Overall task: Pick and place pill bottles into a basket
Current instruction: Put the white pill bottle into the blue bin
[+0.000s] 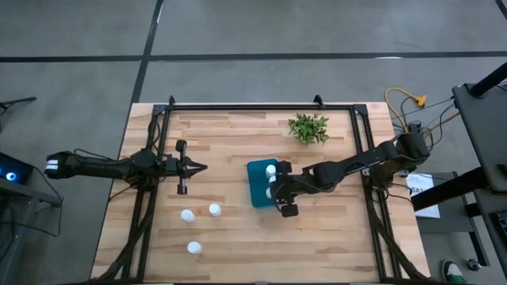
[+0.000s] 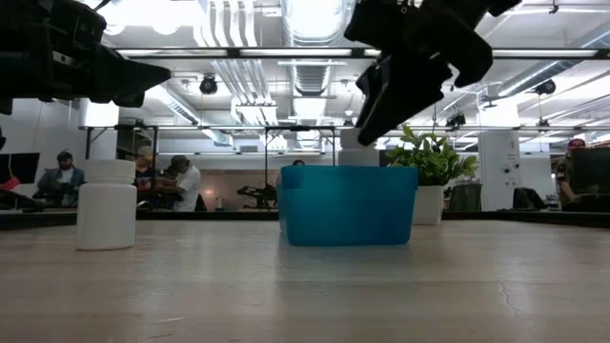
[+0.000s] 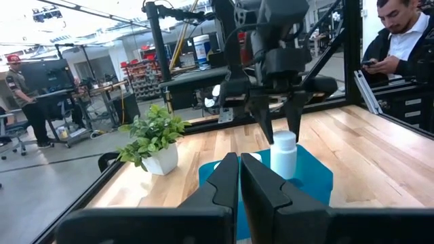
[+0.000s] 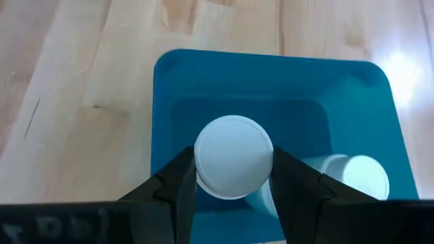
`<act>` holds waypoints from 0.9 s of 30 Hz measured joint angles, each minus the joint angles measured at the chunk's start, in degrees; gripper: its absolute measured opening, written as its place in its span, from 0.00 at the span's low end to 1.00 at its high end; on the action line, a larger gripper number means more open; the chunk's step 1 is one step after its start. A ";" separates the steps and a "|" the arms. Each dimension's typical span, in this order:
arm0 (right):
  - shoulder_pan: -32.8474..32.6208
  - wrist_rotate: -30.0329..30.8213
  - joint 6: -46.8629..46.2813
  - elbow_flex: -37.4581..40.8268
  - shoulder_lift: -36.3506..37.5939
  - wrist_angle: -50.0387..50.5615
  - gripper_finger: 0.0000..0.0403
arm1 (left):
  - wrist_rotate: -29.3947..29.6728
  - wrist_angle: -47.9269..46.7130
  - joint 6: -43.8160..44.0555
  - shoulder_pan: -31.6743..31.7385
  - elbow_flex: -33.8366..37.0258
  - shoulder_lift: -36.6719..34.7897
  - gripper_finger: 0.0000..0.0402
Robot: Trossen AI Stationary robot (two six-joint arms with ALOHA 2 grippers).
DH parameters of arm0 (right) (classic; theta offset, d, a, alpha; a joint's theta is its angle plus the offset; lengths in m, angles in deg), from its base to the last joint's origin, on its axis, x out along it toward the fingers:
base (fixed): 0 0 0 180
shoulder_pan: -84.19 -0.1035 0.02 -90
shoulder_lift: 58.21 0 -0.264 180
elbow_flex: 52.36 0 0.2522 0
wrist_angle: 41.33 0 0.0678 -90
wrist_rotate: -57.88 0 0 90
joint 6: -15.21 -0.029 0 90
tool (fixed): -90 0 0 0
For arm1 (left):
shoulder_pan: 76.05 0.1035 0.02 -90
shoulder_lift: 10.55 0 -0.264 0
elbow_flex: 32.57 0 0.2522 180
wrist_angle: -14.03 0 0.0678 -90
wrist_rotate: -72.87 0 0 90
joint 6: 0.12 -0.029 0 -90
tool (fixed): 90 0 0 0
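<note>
Right gripper (image 4: 234, 177) jaws grasp a white round-capped pill bottle (image 4: 234, 157) above the teal basket (image 4: 175, 88); left gripper (image 3: 239, 177) jaws clenched.

Right pincer (image 2: 367, 129) holds bottle (image 2: 358, 152) above basket (image 2: 348, 205).

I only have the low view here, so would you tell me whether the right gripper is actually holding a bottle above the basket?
Observer: Yes. In the right wrist view the right gripper is shut on a pill bottle, directly over the basket.
Operator: Thank you. Is anything already inside?
Observer: Two bottles in the basket.
Operator: How many remain on the table?
Observer: Three loose bottles in the high view: and.
Operator: And the left arm?
Observer: The left gripper is shut, empty, away from the basket.
</note>
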 joint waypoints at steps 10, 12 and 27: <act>0.16 -0.55 -2.78 5.70 3.93 -3.01 0.35 | 0.40 0.00 0.00 0.00 0.00 1.37 0.00; 0.17 -1.07 -3.05 6.10 3.92 -3.42 0.35 | 1.29 0.00 0.00 -0.01 0.00 1.87 0.00; 0.33 -1.97 -3.75 7.39 2.91 -5.11 0.35 | 1.50 0.05 0.00 0.00 0.00 2.56 0.00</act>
